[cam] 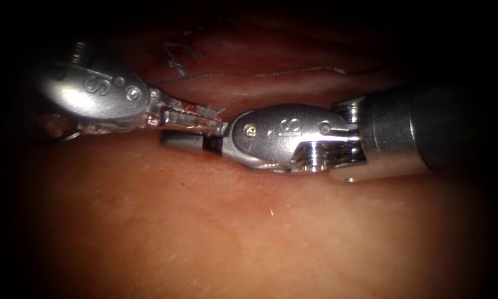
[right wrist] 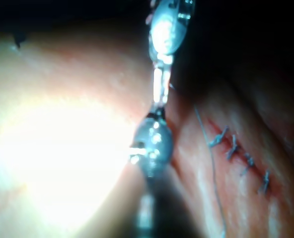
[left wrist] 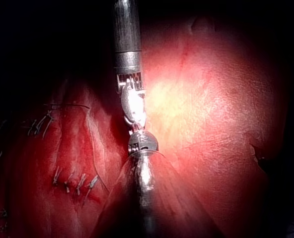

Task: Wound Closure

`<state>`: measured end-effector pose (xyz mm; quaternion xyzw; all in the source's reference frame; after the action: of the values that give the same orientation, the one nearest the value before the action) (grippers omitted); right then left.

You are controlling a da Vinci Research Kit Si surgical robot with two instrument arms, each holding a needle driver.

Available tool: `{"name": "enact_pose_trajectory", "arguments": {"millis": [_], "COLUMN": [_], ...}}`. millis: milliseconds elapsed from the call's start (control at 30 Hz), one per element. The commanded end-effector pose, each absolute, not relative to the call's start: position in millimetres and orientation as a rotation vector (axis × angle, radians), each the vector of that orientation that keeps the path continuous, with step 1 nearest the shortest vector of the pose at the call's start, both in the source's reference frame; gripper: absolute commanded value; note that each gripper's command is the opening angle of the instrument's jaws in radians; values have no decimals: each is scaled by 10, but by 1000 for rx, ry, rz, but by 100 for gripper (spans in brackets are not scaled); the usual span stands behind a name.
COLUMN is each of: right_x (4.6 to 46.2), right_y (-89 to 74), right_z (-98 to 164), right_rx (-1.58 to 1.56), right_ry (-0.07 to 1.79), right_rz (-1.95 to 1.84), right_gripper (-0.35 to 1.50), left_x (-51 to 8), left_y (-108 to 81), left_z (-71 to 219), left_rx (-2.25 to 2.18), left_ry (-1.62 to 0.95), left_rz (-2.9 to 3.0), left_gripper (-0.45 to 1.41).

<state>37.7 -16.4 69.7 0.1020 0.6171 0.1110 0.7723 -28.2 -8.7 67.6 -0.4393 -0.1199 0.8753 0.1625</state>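
A single letter "S" is engraved on the rounded, polished silver wrist housing of the left arm's tool (cam: 189, 114), near two small round screws. The same "S" mark stands on the shiny silver steel clevis of the right arm's tool (cam: 196, 143), turned on its side between a small pale pin and a darker rivet, with two tiny dots beside it. No other letters, numbers or brand names can be read.

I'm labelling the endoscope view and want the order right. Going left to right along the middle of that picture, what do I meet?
Left gripper → right gripper, tips nearly meeting → right arm's dark shaft. Thread crosses the tissue behind them.
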Motion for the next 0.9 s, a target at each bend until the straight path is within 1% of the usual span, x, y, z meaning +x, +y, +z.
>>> {"name": "enact_pose_trajectory", "arguments": {"millis": [33,67,100,133,200,267,300,333,400,433,500,533,700,900], "right_x": [379,379,368,362,350,320,320,303,289,273,268,254,237,239], "right_y": [-166,-166,-161,-160,-159,-154,-154,-150,-145,-139,-137,-130,-123,-125], "right_z": [699,699,694,692,688,679,679,673,668,664,663,661,664,664], "right_rx": [192,192,198,199,200,194,194,180,172,158,154,147,130,126], "right_ry": [1318,1318,1319,1319,1318,1311,1311,1306,1305,1311,1310,1307,1289,1287], "right_rz": [265,265,268,270,273,286,286,305,319,342,348,366,392,395], "right_gripper": [135,135,141,143,143,145,145,145,145,145,145,145,145,145], "left_x": [-277,-277,-262,-257,-246,-227,-227,-218,-211,-201,-198,-189,-175,-158], "left_y": [-90,-90,-92,-93,-96,-102,-102,-108,-116,-128,-132,-148,-182,-211], "left_z": [678,678,675,675,673,670,670,669,670,671,672,675,698,733], "left_rx": [-1261,-1261,-1255,-1255,-1250,-1245,-1245,-1242,-1230,-1209,-1202,-1170,-1121,-1022], "left_ry": [-349,-349,-334,-332,-321,-318,-318,-313,-313,-312,-311,-319,-348,-432], "left_rz": [2498,2498,2503,2504,2507,2506,2506,2508,2521,2550,2556,2565,2576,2624], "left_gripper": [-45,-45,-45,-45,-45,-45,-45,-45,-45,-45,-45,-45,-45,-45]}}
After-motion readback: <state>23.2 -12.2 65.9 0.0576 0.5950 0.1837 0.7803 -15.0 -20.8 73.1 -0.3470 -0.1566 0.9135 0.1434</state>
